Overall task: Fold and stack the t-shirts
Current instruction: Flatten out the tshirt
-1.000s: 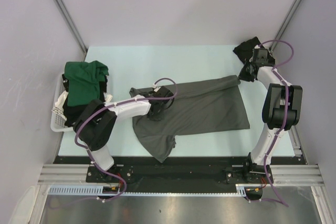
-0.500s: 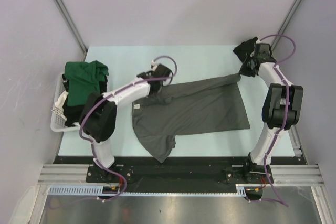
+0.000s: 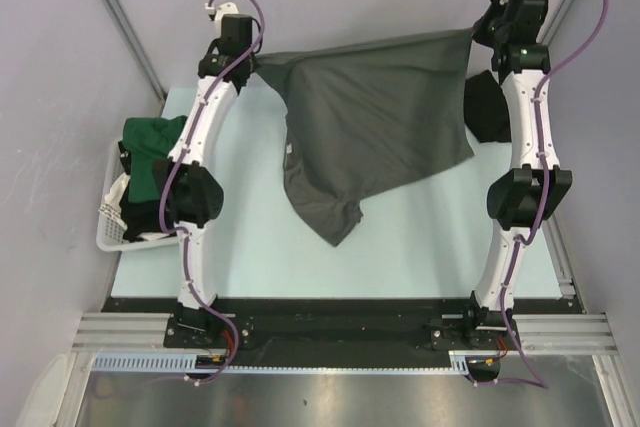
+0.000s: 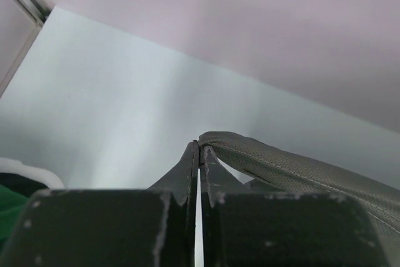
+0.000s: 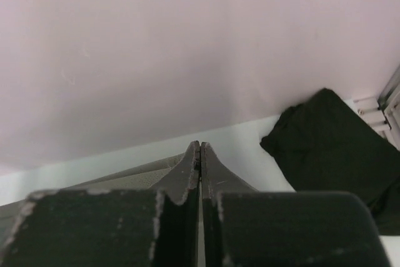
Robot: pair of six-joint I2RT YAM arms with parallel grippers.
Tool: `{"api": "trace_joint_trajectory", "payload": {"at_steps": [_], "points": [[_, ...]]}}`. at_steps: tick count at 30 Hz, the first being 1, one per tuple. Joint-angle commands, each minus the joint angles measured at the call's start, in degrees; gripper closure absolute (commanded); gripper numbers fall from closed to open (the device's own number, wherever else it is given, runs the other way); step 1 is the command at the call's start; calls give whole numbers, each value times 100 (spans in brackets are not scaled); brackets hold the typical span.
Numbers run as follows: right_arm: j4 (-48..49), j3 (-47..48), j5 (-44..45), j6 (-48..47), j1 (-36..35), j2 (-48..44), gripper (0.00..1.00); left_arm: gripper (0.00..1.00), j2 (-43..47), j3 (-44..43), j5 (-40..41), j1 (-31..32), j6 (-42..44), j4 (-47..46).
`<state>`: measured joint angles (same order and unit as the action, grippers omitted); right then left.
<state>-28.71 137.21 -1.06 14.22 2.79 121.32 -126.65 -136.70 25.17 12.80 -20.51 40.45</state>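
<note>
Left hand and right hand clamp the top corners of the charcoal grey t-shirt, stretched high over open desk; the black t-shirt sits half hidden behind the right arm.

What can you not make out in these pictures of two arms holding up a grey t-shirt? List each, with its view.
- The black t-shirt: top view, the right arm covers part; right wrist view, the frame's right edge cuts it off.
- The basket contents: top view, the green t-shirt and left arm cover them.
- Most of the grey t-shirt: wrist views, the left gripper and right gripper block it.
</note>
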Motion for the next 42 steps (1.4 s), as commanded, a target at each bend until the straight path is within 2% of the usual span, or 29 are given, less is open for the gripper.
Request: {"api": "trace_joint_trajectory", "payload": {"at_steps": [1, 5, 12, 22, 26, 28, 30, 32, 33, 34, 35, 36, 37, 40, 42], "points": [[-39, 395, 440, -121, 169, 182, 100, 100, 167, -540, 234, -190, 125, -484], [128, 569, 414, -191, 143, 77, 100, 100, 474, -761, 296, -392, 38, -791], [462, 957, 537, -271, 231, -169, 100, 100, 1062, -963, 576, -629, 363, -1398], [1447, 939, 774, -622, 161, -609, 100, 100, 1573, -1016, 981, -612, 1092, -2936], [1421, 809, 713, -657, 301, -758, 100, 100, 1643, -886, 1104, -656, 1172, -2885], [1377, 642, 608, -605, 363, -890, 100, 100, 1783, -718, 991, -664, 1059, -2579], [1202, 283, 510, -587, 398, -1187, 100, 100, 2150, -297, 850, -656, 918, -2262], [1000, -113, 537, -596, 424, -1504, 100, 100, 2643, 878, 823, -586, 864, -2233], [938, -542, 563, -604, 442, -1845, 100, 100, 3281, 1370, 858, -542, 934, -2304], [824, -833, 615, -570, 459, -2075, 100, 100, 3565, 2279, 867, -507, 1109, -2365], [771, -1106, 616, -543, 494, -2286, 100, 100, 3925, 2706, 858, -454, 1172, -2349], [753, -1761, 624, -404, 538, -2784, 100, 100, 4251, 3128, 797, -427, 1190, -2305], [735, -2098, 616, -359, 556, -3033, 100, 100, 4985, 4002, 797, -392, 1286, -2330], [438, -3152, 843, -60, 530, -3919, 100, 100, 6008, 5210, 911, -217, 1120, -2016], [130, -3445, 1211, -16, 347, -4220, 100, 100, 6721, 5539, 1227, 117, 1155, -1743]]}}
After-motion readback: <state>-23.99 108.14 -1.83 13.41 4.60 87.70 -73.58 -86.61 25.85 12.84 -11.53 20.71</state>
